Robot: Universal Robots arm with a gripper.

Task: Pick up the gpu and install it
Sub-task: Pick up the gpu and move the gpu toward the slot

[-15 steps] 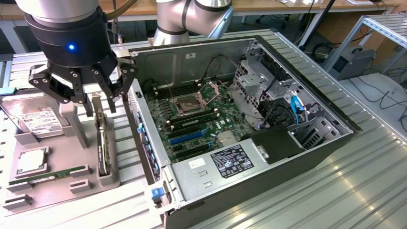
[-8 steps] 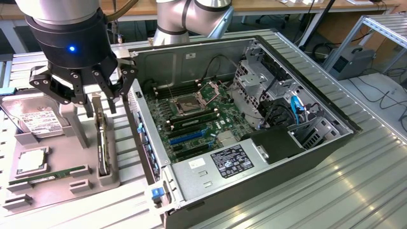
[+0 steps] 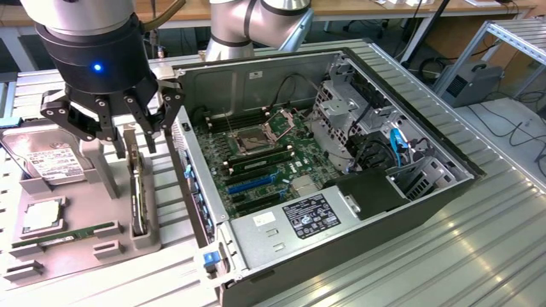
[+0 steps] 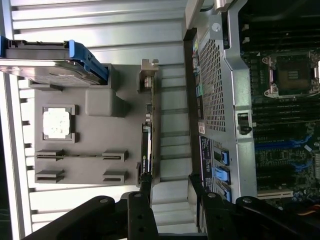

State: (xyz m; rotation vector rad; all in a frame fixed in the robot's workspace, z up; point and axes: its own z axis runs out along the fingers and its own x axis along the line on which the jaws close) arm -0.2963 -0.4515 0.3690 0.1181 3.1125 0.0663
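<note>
Gpu (image 3: 135, 192): thin flat blk card, edge-up.

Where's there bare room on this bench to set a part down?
The ribbed metal table on the exterior view's right of the computer case is bare. The gray tray is crowded: hard drive, processor, memory stick, gpu under the open fingers.

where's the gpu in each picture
Exterior view: gpu stands on edge in the grey tray, on the exterior view's left.
Wrist view: gpu on edge in the tray's slot nearest the computer case.
Shared landmark: the processor chip on the tray.
</note>
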